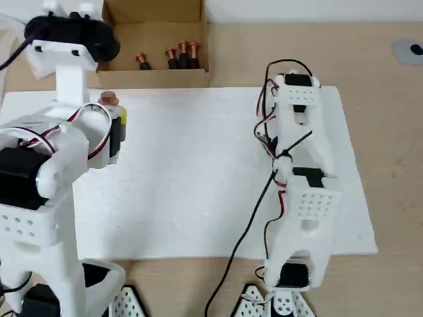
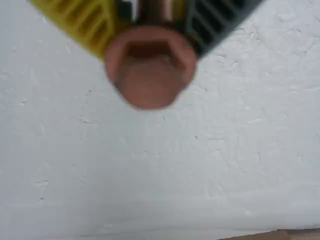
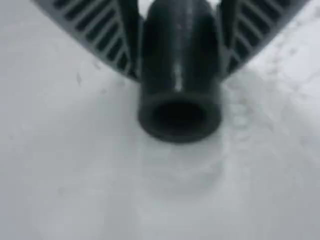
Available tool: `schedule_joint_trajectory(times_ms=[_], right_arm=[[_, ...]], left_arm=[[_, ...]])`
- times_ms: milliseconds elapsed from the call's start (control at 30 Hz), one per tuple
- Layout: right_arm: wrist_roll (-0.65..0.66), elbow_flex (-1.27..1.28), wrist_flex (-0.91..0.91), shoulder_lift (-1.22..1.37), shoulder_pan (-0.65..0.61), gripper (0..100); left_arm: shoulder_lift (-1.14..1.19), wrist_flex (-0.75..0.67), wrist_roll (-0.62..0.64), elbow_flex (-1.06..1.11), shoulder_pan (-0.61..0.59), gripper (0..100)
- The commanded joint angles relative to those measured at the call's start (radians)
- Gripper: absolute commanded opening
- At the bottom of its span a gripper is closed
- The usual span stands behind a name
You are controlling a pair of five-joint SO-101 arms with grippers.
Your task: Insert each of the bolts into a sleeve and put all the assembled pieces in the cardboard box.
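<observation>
My left gripper (image 2: 150, 47) is shut on a copper bolt (image 2: 149, 70), whose hex head faces the left wrist camera between a yellow finger (image 2: 82, 20) and a dark finger (image 2: 220, 20). From above, that bolt (image 1: 109, 99) pokes out past the left gripper (image 1: 114, 119) over the far left of the white foam mat (image 1: 198, 185), just short of the cardboard box (image 1: 155, 76). My right gripper (image 3: 179, 70) is shut on a black sleeve (image 3: 179, 90), open end towards the camera, close above the mat. The right arm (image 1: 301, 165) covers its gripper from above.
Four assembled pieces, copper heads on black sleeves (image 1: 173, 58), lie in the cardboard box at the table's far edge. Bare wood (image 1: 383, 132) flanks the mat on the right. The arm bases stand at the near edge.
</observation>
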Motion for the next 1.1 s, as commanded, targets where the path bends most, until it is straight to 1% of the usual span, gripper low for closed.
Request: schedule_joint_trajectory(times_ms=[0, 100, 200, 333, 433, 500, 700, 833, 967, 1067], right_arm=[[0.075, -0.177, 0.011, 0.004, -0.007, 1.0], [0.161, -0.332, 0.124, 0.002, -0.030, 1.0], [0.233, -0.550, 0.270, 0.002, -0.056, 1.0], [0.304, -0.754, 0.284, -0.038, -0.064, 1.0], [0.328, -0.799, 0.284, -0.165, -0.068, 1.0], [0.362, -0.797, 0.284, -0.263, -0.091, 1.0], [0.534, -0.796, 0.284, -0.562, -0.136, 1.0], [0.618, -0.739, 0.284, -0.742, -0.136, 1.0], [0.621, -0.556, 0.284, -0.943, -0.136, 1.0], [0.621, -0.328, 0.284, -1.125, -0.136, 1.0]], left_arm=[[-0.028, -0.020, 0.000, 0.000, 0.009, 1], [-0.028, -0.020, 0.002, -0.002, 0.009, 1], [-0.030, -0.020, 0.003, -0.052, 0.009, 1], [-0.030, -0.017, 0.003, -0.132, 0.009, 1], [-0.030, -0.014, 0.000, -0.143, 0.008, 1], [-0.030, -0.014, 0.002, -0.147, -0.034, 1], [-0.030, -0.015, 0.003, -0.147, -0.146, 1], [-0.030, -0.015, 0.018, -0.140, -0.166, 1], [-0.030, -0.017, 0.089, -0.146, -0.166, 1], [-0.030, -0.018, 0.126, -0.146, -0.160, 1]])
